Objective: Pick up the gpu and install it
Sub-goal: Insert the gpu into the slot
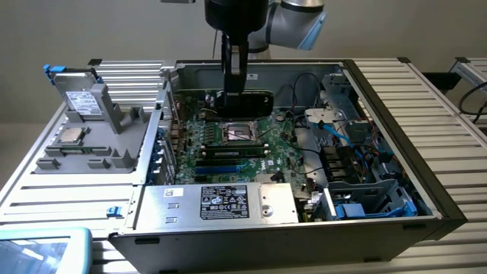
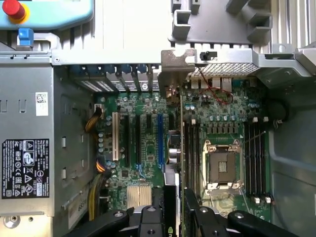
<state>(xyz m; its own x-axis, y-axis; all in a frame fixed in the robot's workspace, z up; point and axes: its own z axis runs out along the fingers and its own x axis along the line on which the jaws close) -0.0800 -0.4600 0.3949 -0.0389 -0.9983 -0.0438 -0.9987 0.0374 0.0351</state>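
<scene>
Gripper (image 2: pixel 174 197) clamped on the gpu (image 2: pixel 173 150), edge-down above the motherboard (image 2: pixel 227 106), apparently to line up with a slot.

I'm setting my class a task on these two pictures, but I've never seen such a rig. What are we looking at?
The grey jointed machine is a robot arm; its gripper clamps the gpu, a graphics card, upright over the green motherboard inside an open computer case. One picture comes from a camera standing off the arm; the other looks down from the wrist, past the black fingers. At the exterior view's left, a grey tray beside the case holds other parts.
</scene>
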